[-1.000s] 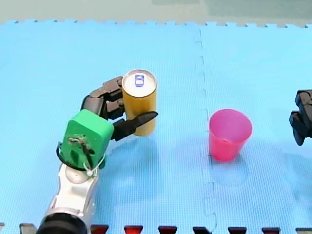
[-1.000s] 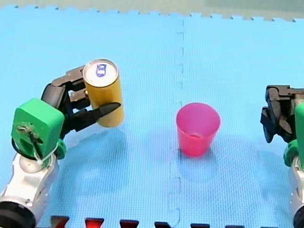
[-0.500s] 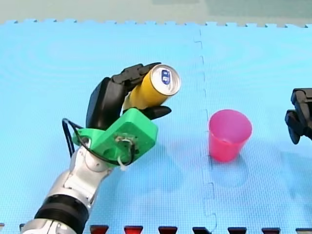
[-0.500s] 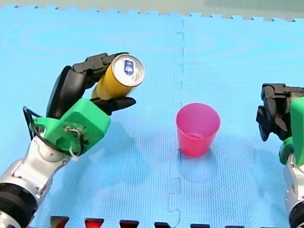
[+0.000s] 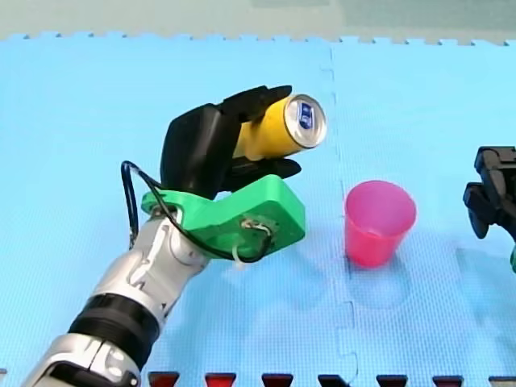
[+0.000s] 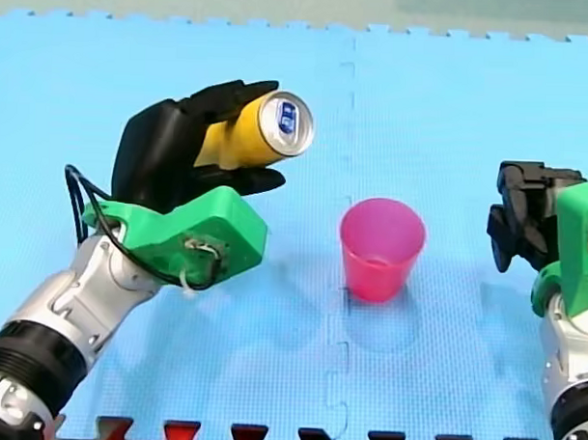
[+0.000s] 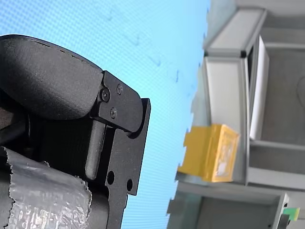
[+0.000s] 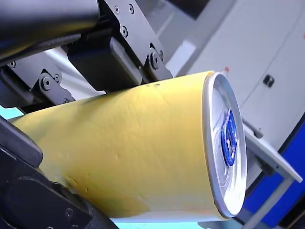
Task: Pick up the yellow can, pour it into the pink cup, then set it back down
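Yellow cylindrical metal can [image 5: 278, 131] is lifted off the surface in the robot's left hand [image 5: 211, 149], whose black fingers wrap round its body. It is tipped nearly on its side, and its silver top with a blue tab faces right. It hangs left of and farther back than the pink plastic cup [image 5: 379, 222], apart from it. That single cup stands upright on the blue foam puzzle mat [image 5: 97, 105], just right of a seam running near to far. The right hand [image 6: 526, 215] sits at the right edge, near the cup and holding nothing; whether it is open or closed cannot be told. In the first wrist view, a yellow box [image 7: 212, 152] sits past the mat's toothed edge, beside grey metal frames. One can, one cup, two hands.
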